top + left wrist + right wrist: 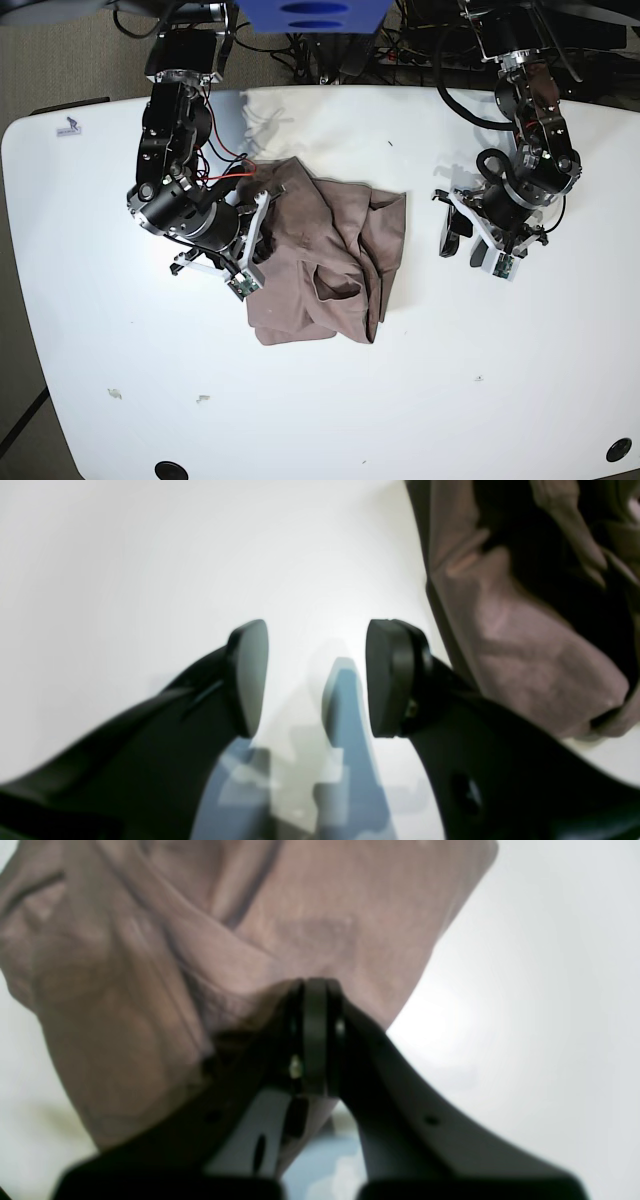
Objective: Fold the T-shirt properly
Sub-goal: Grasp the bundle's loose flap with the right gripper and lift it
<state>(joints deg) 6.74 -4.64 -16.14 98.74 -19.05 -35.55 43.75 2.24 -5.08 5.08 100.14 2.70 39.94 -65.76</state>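
No text can be read; a small dark logo (pixel 68 126) on the table (pixel 400 400) is illegible.

This looks like a robotics lab. Two black jointed robot arms (pixel 175 170) are mounted at the far edge of a bare white rounded worktop (pixel 400 400). Tangled black cables (pixel 330 55) lie behind it on grey carpeted floor (pixel 60 60).

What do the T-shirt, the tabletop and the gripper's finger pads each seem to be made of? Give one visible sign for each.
T-shirt: thin, soft, matte fabric, probably cotton knit; it lies in limp folds and creases.
Table: a hard, smooth white surface, perhaps laminate; it shows faint shadows and a soft sheen.
Left gripper finger pads: matte black, seemingly rubber or plastic; flat, dull faces with rounded edges.
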